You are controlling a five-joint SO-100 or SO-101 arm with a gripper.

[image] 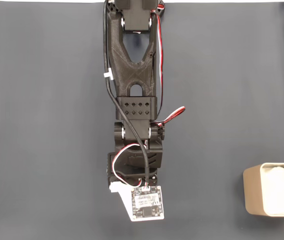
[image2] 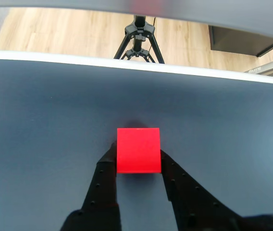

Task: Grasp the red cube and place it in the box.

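So this was the grasp step, pretty much at the pinch. In the wrist view the tool had its two black fingers on either side of the red cube, jaws closed down to about the cube's width and touching its left and right faces as far as I could tell. Whether it was actually squeezing yet or just resting against it, hard to call, and the cube looked like it sat on the table with a small shadow behind it.

In the fixed view the arm reached straight down from 12 o'clock to near the bottom of the frame, with the small camera board at its tip covering the cube. The box sat way off at roughly 4 o'clock, well apart from the arm, cream coloured with white padding inside.

My guess for the next move: lift cleanly, swing toward that 4 o'clock corner, and let go over the padding. The walls looked thin, so bumping the rim could have shoved the box.

Surface was a plain dark grey mat, matte, nothing else on it. Past the far edge at 12 o'clock the wrist view showed light wood flooring, a black tripod and some dark furniture at 1 o'clock.
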